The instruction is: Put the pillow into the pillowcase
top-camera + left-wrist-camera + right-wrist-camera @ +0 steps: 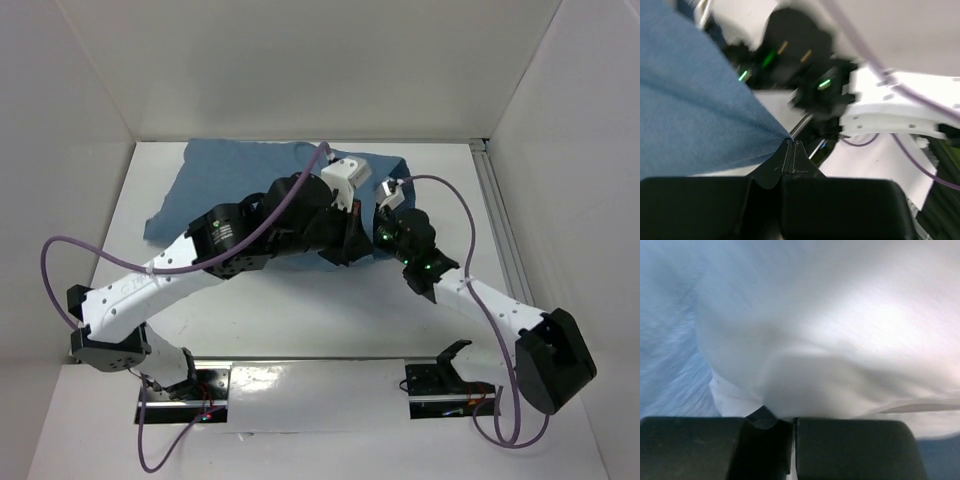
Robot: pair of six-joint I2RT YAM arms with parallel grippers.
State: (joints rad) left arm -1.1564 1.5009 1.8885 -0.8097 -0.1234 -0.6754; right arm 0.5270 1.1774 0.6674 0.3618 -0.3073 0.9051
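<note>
Grips set at the right-hand end of the pillowcase

Both of your grippers sit close together over the right-hand end of the pillowcase (240, 185). It lies across the far part of the table (300, 315) with its long axis running left to right, and its right end comes a little nearer to you. Your left gripper (791, 148) has its fingers pressed together on a pinch of blue cloth, which is drawn into a taut point at the tips. Your right gripper (786, 421) is likewise closed, its tips nipping a fold of the pillow (850, 325). White fabric bulges just beyond the fingers, and blue shows around it on the left and at the lower right of that wrist view.

From above, the arms cover that end, so you cannot tell how much of the pillow is already inside. The case looks filled out rather than flat, which suggests most of it is in.

The next move turns on one relation: the bulk of the case lies to the left of both sets of fingers, along that long axis. Judge the push as leftward for the right arm holding the pillow. The left arm should draw the blue cloth the opposite way, over the white end. The two wrists sit close beside each other, so watch that they do not foul one another.
</note>
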